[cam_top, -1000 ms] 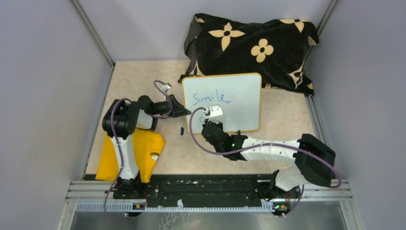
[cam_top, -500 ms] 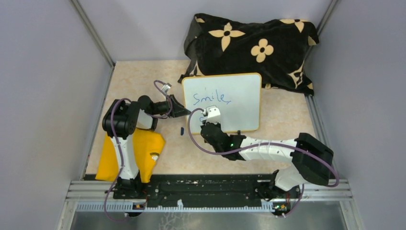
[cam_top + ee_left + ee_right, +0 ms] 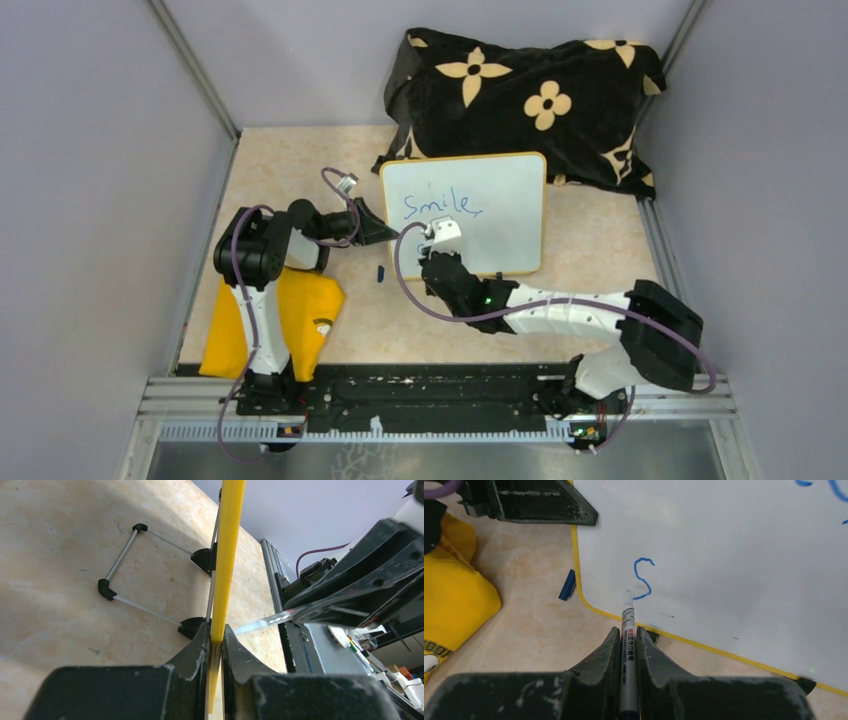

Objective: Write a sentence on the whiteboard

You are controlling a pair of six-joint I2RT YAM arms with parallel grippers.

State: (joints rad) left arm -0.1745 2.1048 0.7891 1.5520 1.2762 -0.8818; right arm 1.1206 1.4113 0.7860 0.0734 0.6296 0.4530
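Note:
The whiteboard (image 3: 505, 215) stands tilted on the table, with "Smile" in blue on its upper part. My left gripper (image 3: 386, 233) is shut on its yellow left rim (image 3: 227, 555), the fingers pinching that edge (image 3: 216, 630). My right gripper (image 3: 627, 630) is shut on a grey marker (image 3: 627, 622). The marker tip rests on the board's lower left, just below a blue "S" (image 3: 642, 578). In the top view the right gripper (image 3: 428, 246) hangs over that corner and hides the marker.
A black flowered cloth (image 3: 530, 95) is heaped behind the board. A yellow bag (image 3: 300, 310) lies by the left arm's base. The blue marker cap (image 3: 567, 584) sits on the table left of the board. The board's wire stand (image 3: 117, 567) sticks out behind it.
My right gripper has shifted slightly left and away over the board's lower left corner with the marker. The left arm and the board have stayed put.

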